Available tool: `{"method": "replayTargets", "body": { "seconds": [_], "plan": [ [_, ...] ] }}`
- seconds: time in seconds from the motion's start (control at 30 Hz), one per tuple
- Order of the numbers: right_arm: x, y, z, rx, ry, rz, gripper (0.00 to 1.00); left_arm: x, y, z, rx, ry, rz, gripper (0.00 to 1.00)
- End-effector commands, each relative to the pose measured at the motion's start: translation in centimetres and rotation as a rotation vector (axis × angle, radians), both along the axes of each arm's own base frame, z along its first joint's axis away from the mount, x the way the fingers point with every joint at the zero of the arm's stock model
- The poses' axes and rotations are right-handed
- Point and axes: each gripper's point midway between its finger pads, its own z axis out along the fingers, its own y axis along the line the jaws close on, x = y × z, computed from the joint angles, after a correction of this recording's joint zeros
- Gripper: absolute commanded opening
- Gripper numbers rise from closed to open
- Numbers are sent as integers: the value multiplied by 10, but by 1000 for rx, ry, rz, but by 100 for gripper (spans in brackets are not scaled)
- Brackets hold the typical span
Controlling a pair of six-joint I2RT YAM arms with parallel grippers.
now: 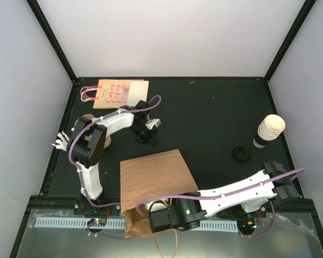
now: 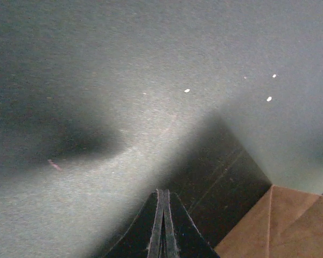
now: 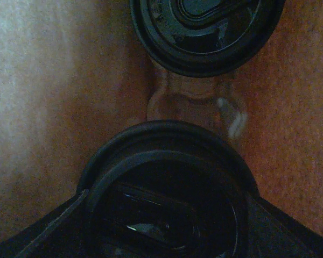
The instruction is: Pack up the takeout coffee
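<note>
A printed paper bag (image 1: 116,92) lies flat at the table's far left corner, out of play. The left gripper (image 2: 162,226) rests low over the bare table left of centre, its fingers pressed together on nothing. It is just beyond the far edge of the brown paper bag (image 1: 151,183), so it is no help in steadying that bag.

The brown bag lies on its side near the middle of the near edge, its mouth toward the arm bases. The right gripper (image 3: 164,236) is reached into that mouth. Inside, its fingers (image 3: 43,236) sit wide on either side of the coffee cup (image 3: 167,166), apparently clamping it just below the black lid.

Deeper in the bag a second lidded cup (image 3: 204,27) is seated in a pulp tray (image 3: 191,105), with only the tray's narrow bridge between the two lids. The step looks like sliding the tray, with both cups already in it, into the bag.

To do it well:
- keep the cup upright and its lid level;
- bring the loaded tray fully into the bag before letting go;
- spread the fingers only once the tray rests in the bag;
- back straight out so the paper walls are not dragged.

The bag could slide, since nothing pins it.

A stack of lidless cups (image 1: 270,129) stands at the right edge, with a loose black lid (image 1: 240,154) just beside it. Neither is needed here.
</note>
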Motion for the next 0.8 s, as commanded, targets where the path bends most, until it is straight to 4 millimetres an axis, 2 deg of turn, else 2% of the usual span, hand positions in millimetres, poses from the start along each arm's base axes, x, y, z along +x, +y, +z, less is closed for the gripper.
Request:
{"method": "replayTargets", "body": {
  "seconds": [0.0, 0.27, 0.57, 0.77],
  "plan": [
    [13, 6, 14, 63, -56, -22, 54, -10, -10, 5, -58, 31, -40, 2],
    [29, 16, 17, 116, -128, -47, 54, -14, -13, 3, -76, 55, -56, 2],
    [35, 22, 13, 129, -166, -28, 52, -18, -17, 2, -91, 77, -67, 2],
    [38, 28, 24, 172, -193, -18, 54, -21, -20, 0, -96, 94, -81, 2]
  ]
}}
